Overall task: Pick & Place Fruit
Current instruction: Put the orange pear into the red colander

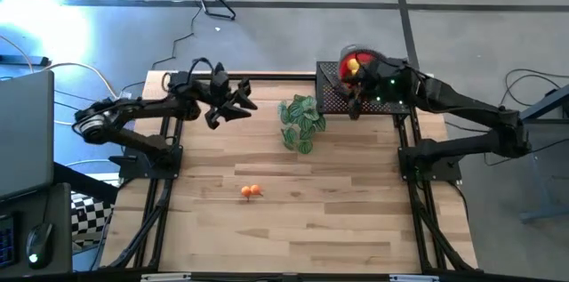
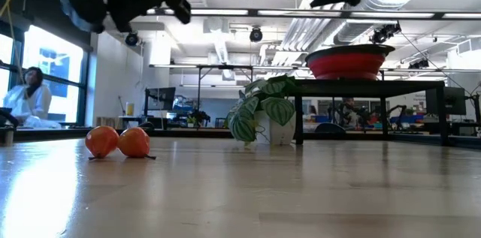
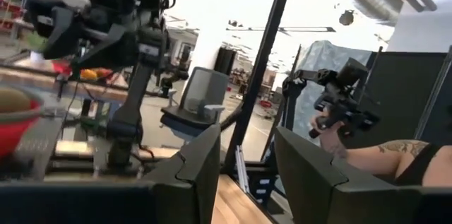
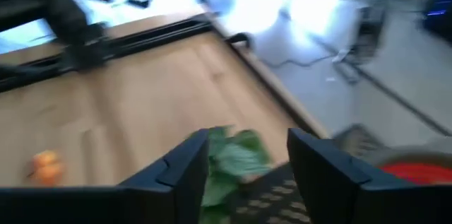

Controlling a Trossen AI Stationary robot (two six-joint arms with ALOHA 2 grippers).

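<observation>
Two small orange fruits point(image 1: 252, 191) lie side by side on the wooden table's middle, also plain in the low view point(image 2: 118, 142). A red bowl point(image 1: 360, 58) with a yellow fruit point(image 1: 353, 68) in it stands on a black mesh stand point(image 1: 333, 93) at the far right. My right gripper point(image 1: 355, 102) hovers open over the stand's near part, just short of the bowl; nothing sits between its fingers point(image 4: 247, 143). My left gripper point(image 1: 236, 107) is raised above the table's left half, open and empty point(image 3: 247, 139).
A green leafy plant sprig point(image 1: 300, 123) stands next to the stand's left side, between the two grippers. Black frame rails point(image 1: 160, 184) run along the table's left and right sides. Beyond the table a person's arm point(image 3: 381, 157) holds a device.
</observation>
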